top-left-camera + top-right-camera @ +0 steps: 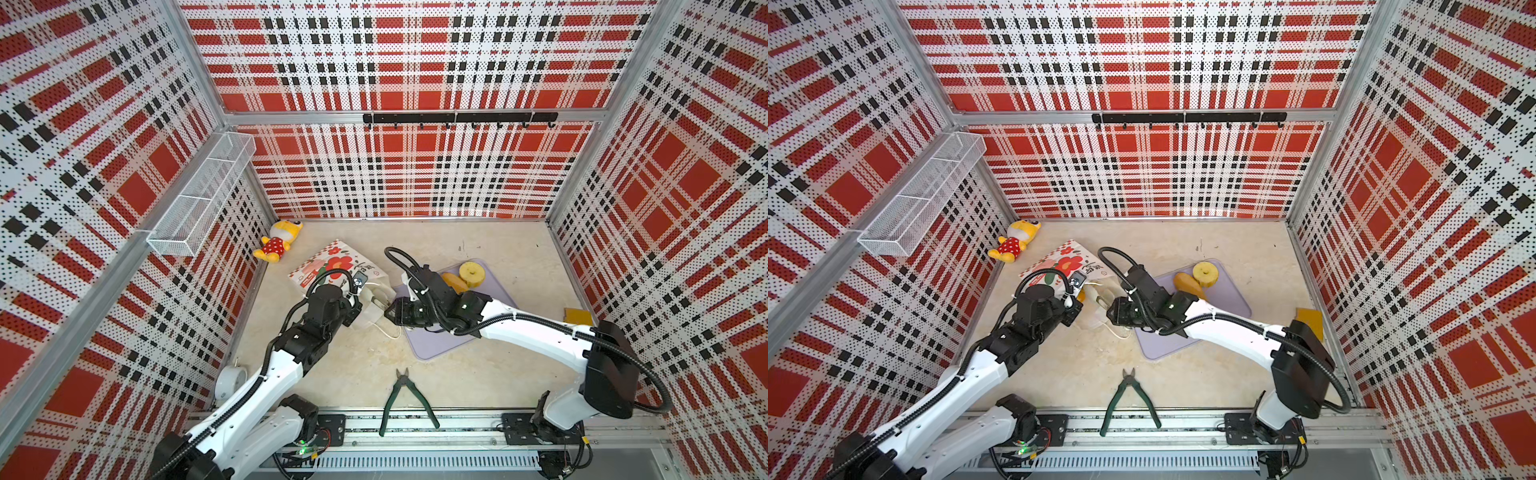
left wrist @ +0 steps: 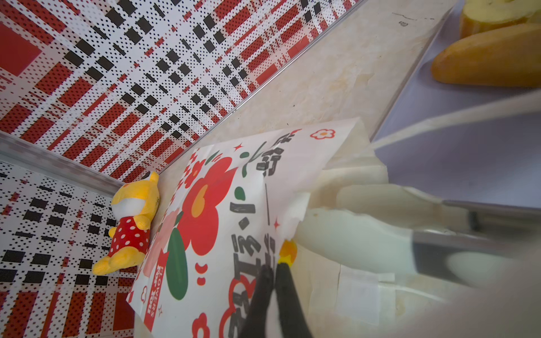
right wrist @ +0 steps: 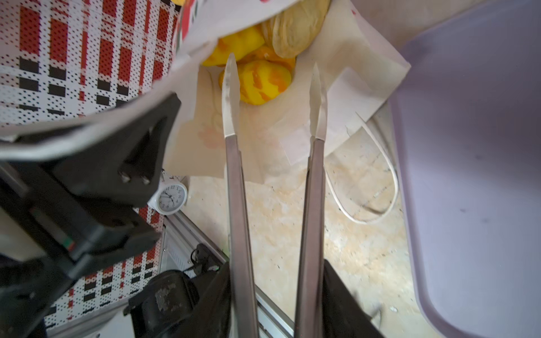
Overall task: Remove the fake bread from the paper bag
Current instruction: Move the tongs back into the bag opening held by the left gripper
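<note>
The beige table [image 1: 353, 365] is carrying the lilac tray [image 1: 440, 345], which is lying right of the middle in both top views. Just beside the tray, on its left, the paper bag [image 1: 332, 266] is lying on its side, its mouth facing the tray. The left gripper [image 2: 275, 266] is pinching the upper lip of the bag, with its black fingers pressed together on the paper, and is holding the mouth lifted. The right gripper [image 3: 273, 93] is pointing into this mouth. Its long metal fingers with white tips are standing moderately apart, and nothing is sitting between them. Inside the bag the fake bread [image 3: 243, 44] is lying in a small heap. A yellow bun [image 3: 263, 82] is resting just ahead of the tips, and one tip is perhaps touching its edge, but the wrist view is not showing this clearly. On the tray, well apart from the tips, a long loaf [image 1: 453, 282] and a fluted cake [image 1: 472, 272] are lying side by side.
</note>
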`<state>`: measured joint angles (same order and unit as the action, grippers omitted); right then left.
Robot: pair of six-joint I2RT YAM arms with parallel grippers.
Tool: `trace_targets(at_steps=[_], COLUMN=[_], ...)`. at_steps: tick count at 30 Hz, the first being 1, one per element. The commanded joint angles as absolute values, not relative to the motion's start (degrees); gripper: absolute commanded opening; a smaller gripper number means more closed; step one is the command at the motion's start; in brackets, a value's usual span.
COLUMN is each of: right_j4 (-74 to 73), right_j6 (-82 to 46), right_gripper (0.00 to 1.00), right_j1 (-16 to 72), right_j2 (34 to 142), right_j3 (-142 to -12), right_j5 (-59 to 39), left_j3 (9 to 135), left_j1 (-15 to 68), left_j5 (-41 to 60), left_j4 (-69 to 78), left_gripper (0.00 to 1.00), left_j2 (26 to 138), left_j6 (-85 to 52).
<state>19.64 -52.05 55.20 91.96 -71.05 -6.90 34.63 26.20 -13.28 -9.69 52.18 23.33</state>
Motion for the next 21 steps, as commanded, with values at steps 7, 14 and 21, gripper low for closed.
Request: trace_targets(at_steps=[7, 14, 21], right_j4=[14.2, 15.2, 13.8], right_j6=[-55.7, -55.9, -55.7], right_gripper=[0.48, 0.46, 0.44], right_j1=[52.7, 51.9, 51.8], right_j2=[100.9, 105.9, 109.1], right_j3=[-78.7, -83.3, -87.4], right_j5=[-7.8, -8.0, -9.6], left_j3=[32.9, 32.0, 32.0], left_j1=[26.5, 28.4, 28.6], left_j5=[-11.4, -12.5, -12.9], left_j4=[-7.0, -6.8, -6.7], left_gripper=[0.00, 0.00, 0.00], left_j2=[52.0, 52.0, 52.1], left_j6=[21.5, 20.6, 20.6])
